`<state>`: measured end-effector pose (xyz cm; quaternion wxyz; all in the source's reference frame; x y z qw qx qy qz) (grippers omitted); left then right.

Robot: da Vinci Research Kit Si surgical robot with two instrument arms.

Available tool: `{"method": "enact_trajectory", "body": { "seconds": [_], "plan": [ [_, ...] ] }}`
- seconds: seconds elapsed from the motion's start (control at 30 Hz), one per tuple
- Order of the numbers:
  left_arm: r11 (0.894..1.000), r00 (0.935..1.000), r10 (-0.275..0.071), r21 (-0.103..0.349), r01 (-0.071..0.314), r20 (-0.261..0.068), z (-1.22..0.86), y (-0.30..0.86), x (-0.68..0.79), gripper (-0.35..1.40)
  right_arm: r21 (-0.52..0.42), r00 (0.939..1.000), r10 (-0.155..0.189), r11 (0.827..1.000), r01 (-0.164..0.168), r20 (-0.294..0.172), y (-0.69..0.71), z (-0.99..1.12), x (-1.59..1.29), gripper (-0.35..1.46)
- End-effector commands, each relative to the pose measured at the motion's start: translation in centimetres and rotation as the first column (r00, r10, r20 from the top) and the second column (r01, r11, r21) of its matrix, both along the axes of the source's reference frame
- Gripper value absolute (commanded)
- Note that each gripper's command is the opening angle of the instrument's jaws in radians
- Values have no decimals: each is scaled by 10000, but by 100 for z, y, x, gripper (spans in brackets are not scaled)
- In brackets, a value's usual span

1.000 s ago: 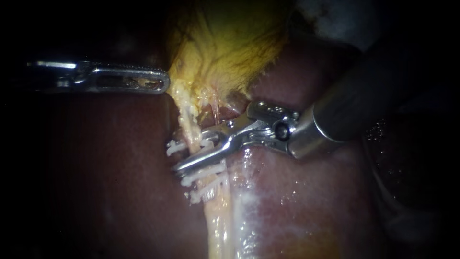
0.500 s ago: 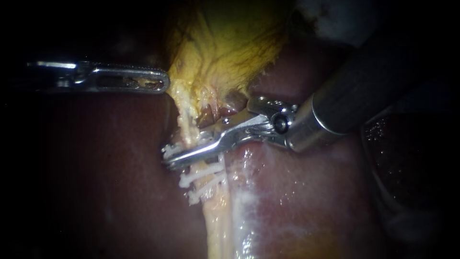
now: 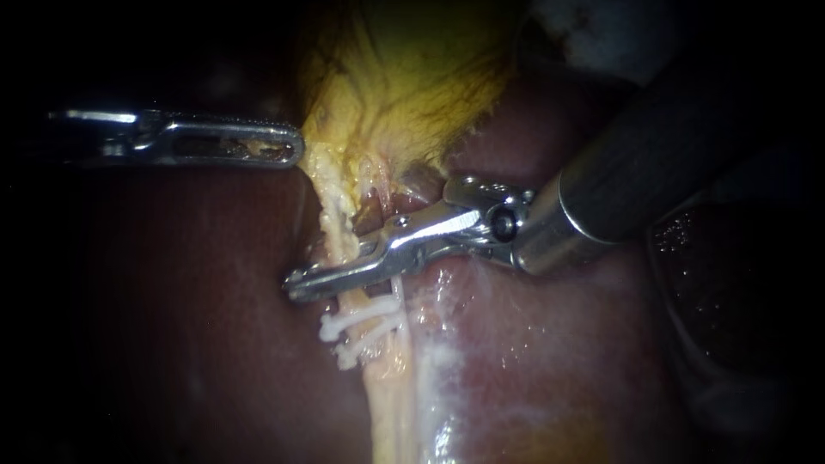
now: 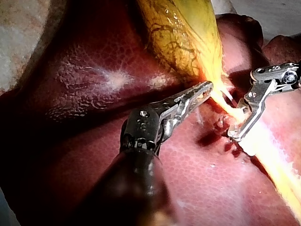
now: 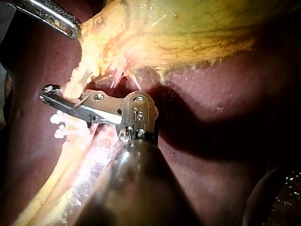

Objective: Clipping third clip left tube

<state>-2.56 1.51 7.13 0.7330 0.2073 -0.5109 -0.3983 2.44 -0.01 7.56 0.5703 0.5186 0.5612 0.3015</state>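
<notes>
Our right instrument (image 3: 298, 285), its slim steel hand (two jaws) squeezed down across the pale-yellow, cord-like left tube (image 3: 388, 387), just above the two white plastic clips (image 3: 361, 331) already seated on it. A sec ago that hand stood open round the tube w/ a white clip showing at both sides. Half a sec ago it was narrowing. Now it is closed on the tube, the new clip hidden inside. We read this as the 3rd clip being fired, though we can't tell whether it has latched. Our left instrument (image 3: 290, 146) hasn't moved. Its hand grips the ragged edge of the mustard-yellow gallbladder (image 3: 404, 86), holding the tube taut over the dark-red liver (image 3: 215, 326).
</notes>
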Motion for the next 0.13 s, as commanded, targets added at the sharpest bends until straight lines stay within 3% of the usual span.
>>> {"method": "enact_trajectory", "body": {
  "seconds": [0.03, 0.13],
  "plan": [
    [10000, 10000, -3, 1, 3, 2, 0, 0, 0, -35, -9, 10000, -1, 10000, 1, -1, 0, 0, 0, -35],
    [10000, 10000, -1, 3, 1, 3, 0, 0, 0, -35, -11, 10000, 0, 10000, 0, 0, 0, 1, -1, -35]
  ]
}}
